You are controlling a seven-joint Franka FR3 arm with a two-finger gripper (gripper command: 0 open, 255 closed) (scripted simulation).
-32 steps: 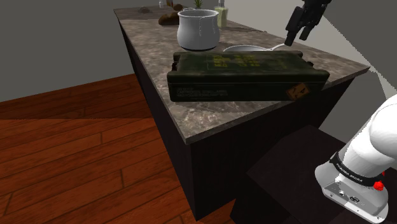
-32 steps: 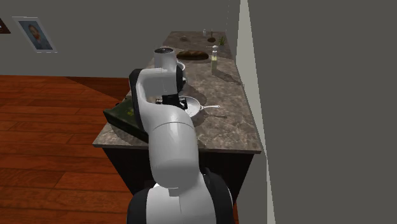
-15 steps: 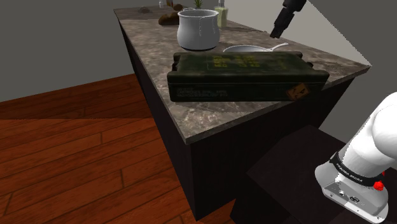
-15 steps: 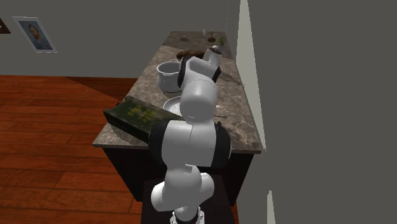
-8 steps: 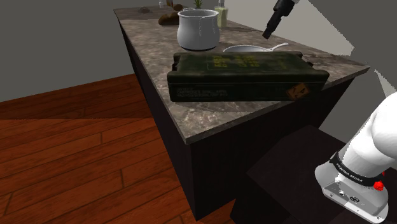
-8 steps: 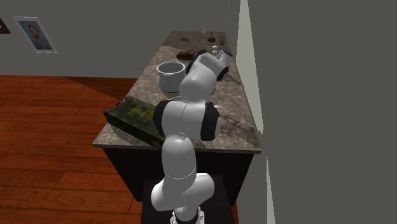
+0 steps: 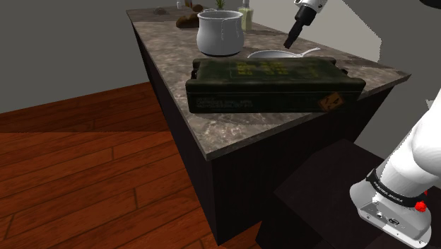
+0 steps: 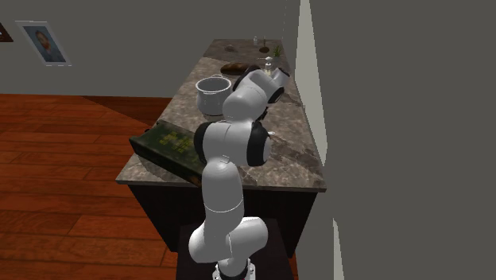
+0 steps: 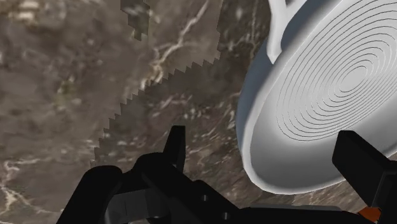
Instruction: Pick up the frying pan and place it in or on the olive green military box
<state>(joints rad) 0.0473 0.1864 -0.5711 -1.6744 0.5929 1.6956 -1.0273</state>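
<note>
- Gripper point(image 7: 288, 44): all black, pointing down over the far side of the counter point(image 7: 233, 124). In the wrist view the gripper point(image 9: 261, 137) has its two fingers point(image 9: 175, 147) standing well apart, with nothing clasped between them.
- Frying pan point(image 7: 272, 54): drawn white, resting upright on the counter just behind the box point(image 7: 275, 83) in the shoulder view. Its handle runs toward that view's right. In the wrist view the pan point(image 9: 324, 95) shows concentric rings across its inner floor. Part of its rim lies in the gap between the fingers, and neither finger touches it.
- Gripper against pan: the fingertips hang above the pan, close to where the handle joins the bowl, and apart from it.
- Box: olive green, long and low, lid closed, with yellow markings on top. It lies on the near part of the counter, close to the front edge. In the second exterior view the box point(image 8: 163, 145) sits at the counter's left edge.
- Pot point(image 7: 220, 32): white, upright, behind the box and to the pan's left in the shoulder view. It is apart from both.
- Counter: a brown veined stone top over a dark cabinet. Small brown items point(image 7: 187, 19) and a bottle point(image 7: 245, 14) stand at its far end.
- Arm point(image 8: 230, 159): white with dark joints, rising from the stand point(image 7: 318, 205) and reaching over the counter.
- Surroundings: red-brown plank floor point(image 7: 85, 184) and grey walls. A framed picture point(image 8: 44, 41) hangs at the second exterior view's upper left.
</note>
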